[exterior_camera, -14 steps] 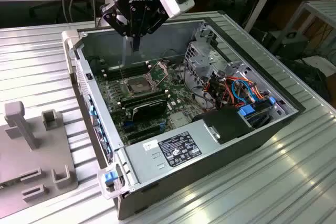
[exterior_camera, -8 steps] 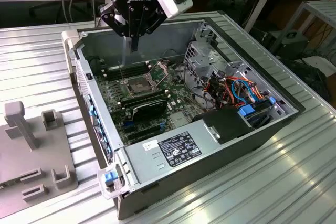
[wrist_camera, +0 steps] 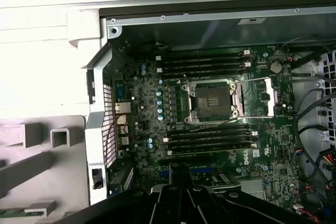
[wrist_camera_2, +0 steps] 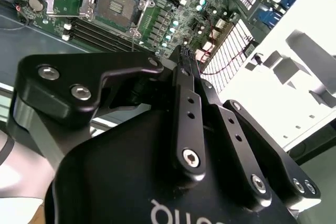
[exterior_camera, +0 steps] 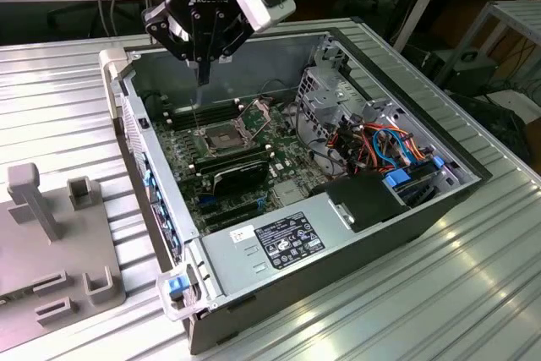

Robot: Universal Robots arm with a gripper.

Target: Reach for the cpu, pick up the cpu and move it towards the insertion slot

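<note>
**Exterior view.** Notes the gripper (exterior_camera: 201, 73) poised over the open computer case (exterior_camera: 254, 57), fingertips drawn together with nothing discernible between them. Places the insertion slot (exterior_camera: 221, 135) lower down, a little toward the exterior view's right, with the retention frame (exterior_camera: 258, 114) hinged up and the dark centre bare. Cannot tell where the cpu lies. Flags a thin upright wire (exterior_camera: 197, 107) directly beneath the tips as a probable snag on any descent. Records a black label (exterior_camera: 287, 238) on the power supply, print too small to read.

**Second wrist view.** Confirms the gripper (wrist_camera_2: 182, 56) closed. Records white lettering on its body, cut off. Warns of bent contacts in the insertion slot (wrist_camera_2: 114, 6) on any hard touch.

**First wrist view.** Locates the insertion slot (wrist_camera: 212, 99) between banks of memory slots (wrist_camera: 205, 61). Judges an off-centre approach likely to strike those.
</note>
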